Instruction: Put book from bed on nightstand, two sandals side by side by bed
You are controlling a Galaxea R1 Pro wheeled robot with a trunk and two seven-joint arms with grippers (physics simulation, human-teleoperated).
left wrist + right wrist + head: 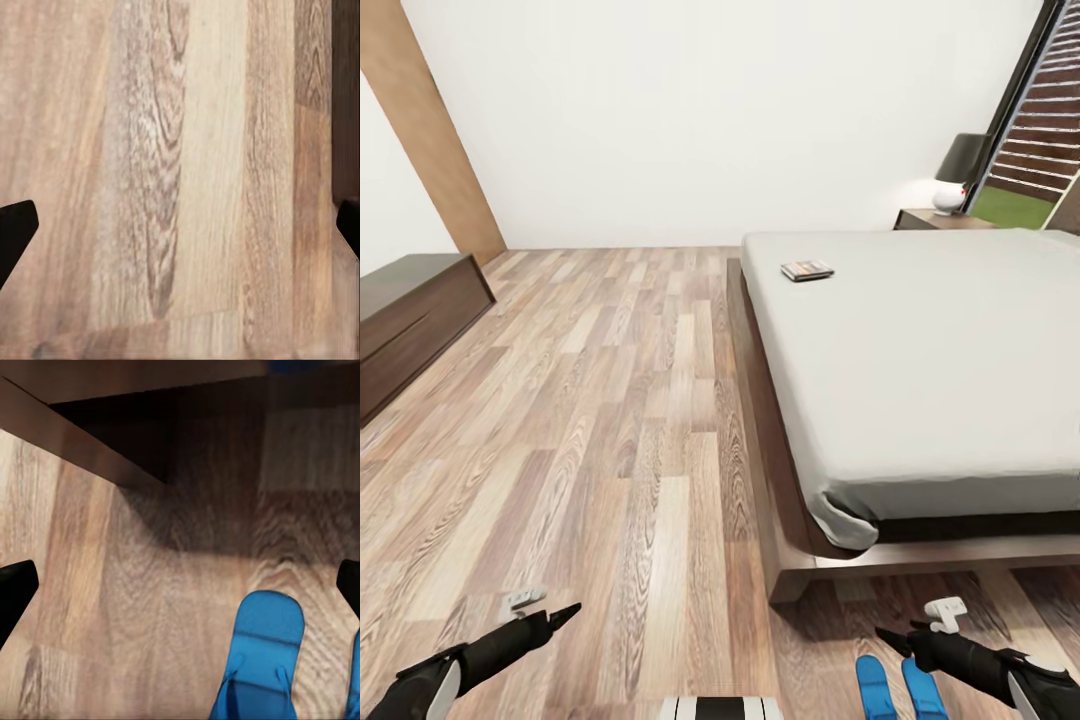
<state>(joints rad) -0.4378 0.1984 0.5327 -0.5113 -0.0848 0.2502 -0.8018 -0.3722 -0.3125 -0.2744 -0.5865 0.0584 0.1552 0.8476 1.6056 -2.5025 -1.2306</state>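
The book (807, 270) lies flat on the pale mattress of the bed (920, 370), near its far left edge. The two sandals, bright blue, lie side by side on the floor off the bed's near corner: one (875, 688), the other (923, 690). My right gripper (895, 640) hovers just above them, open and empty. In the right wrist view the gripper (180, 585) has one sandal (262, 660) below its spread fingers and a sliver of the other (354, 682) at the edge. My left gripper (560, 615) is open over bare floor, as the left wrist view (180, 229) confirms. A nightstand (940, 218) stands beyond the bed.
A dark-shaded lamp (958, 170) sits on the nightstand beside the window. A long dark-brown floor cabinet (410, 315) lines the left wall. Wood-plank floor (620, 400) runs wide between cabinet and bed. The bed frame's corner (82, 446) juts out close to my right gripper.
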